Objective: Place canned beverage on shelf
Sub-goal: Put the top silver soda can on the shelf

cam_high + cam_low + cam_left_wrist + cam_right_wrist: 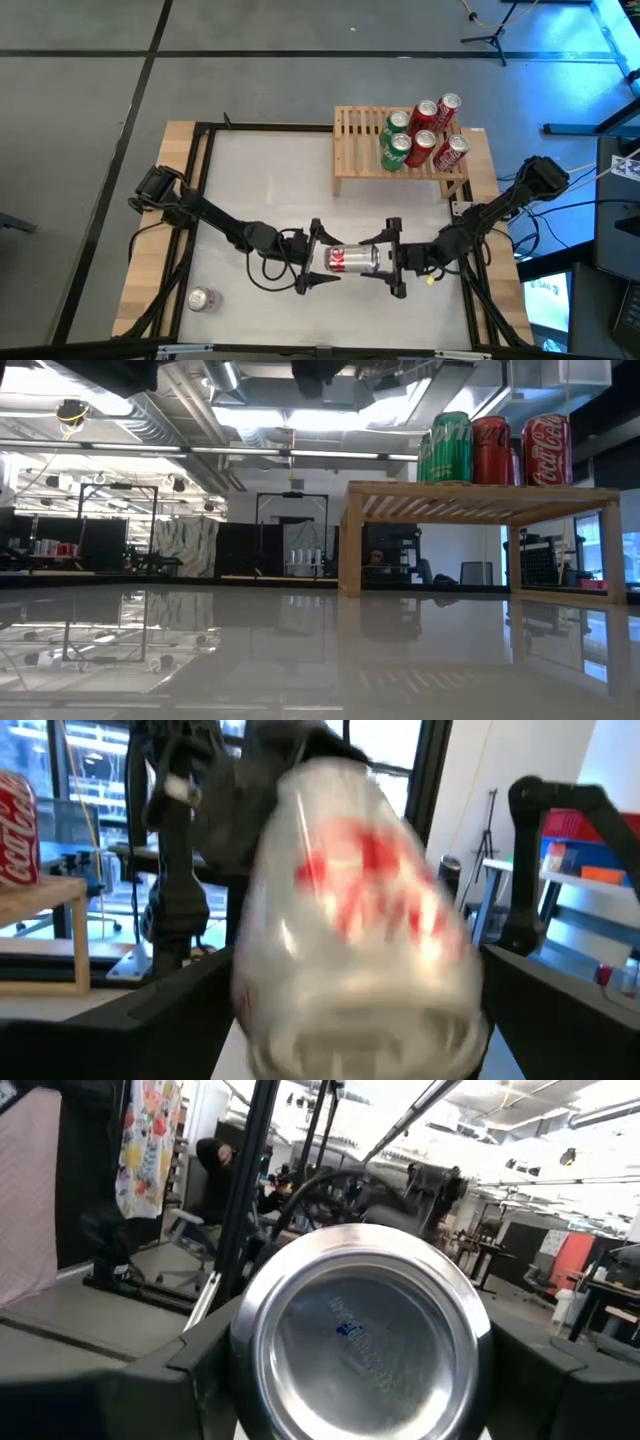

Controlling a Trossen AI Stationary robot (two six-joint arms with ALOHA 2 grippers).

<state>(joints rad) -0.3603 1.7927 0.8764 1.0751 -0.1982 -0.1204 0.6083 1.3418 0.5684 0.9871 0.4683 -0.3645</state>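
Note:
A silver can with a red label (pixel 352 260) lies level in the air between my two grippers, near the table's front middle. My left gripper (pixel 325 258) comes at it from the left and my right gripper (pixel 385 258) from the right. Each has a finger on either side of the can. The can's bare base faces the right wrist view (pixel 360 1340). The wooden slatted shelf (pixel 360 150) stands at the far right on its legs and carries several green and red cans (pixel 422 135). My left gripper has the can's side wall (pixel 262 990) between its two open fingers, near the can's left end. The fingers come level from the table's left and lie along the can. The can is level and clear of the table. My right gripper pinches the can's side wall just behind the base rim (pixel 245 1330) between its two fingers, at the can's right end. The fingers come level from the table's right and lie along the can.
Another silver can (pixel 203 298) stands upright on the table near the front left corner. The shelf's left half (pixel 352 135) has bare slats. In the low view the shelf (pixel 480 490) stands to the right with white tabletop (pixel 250 650) before it.

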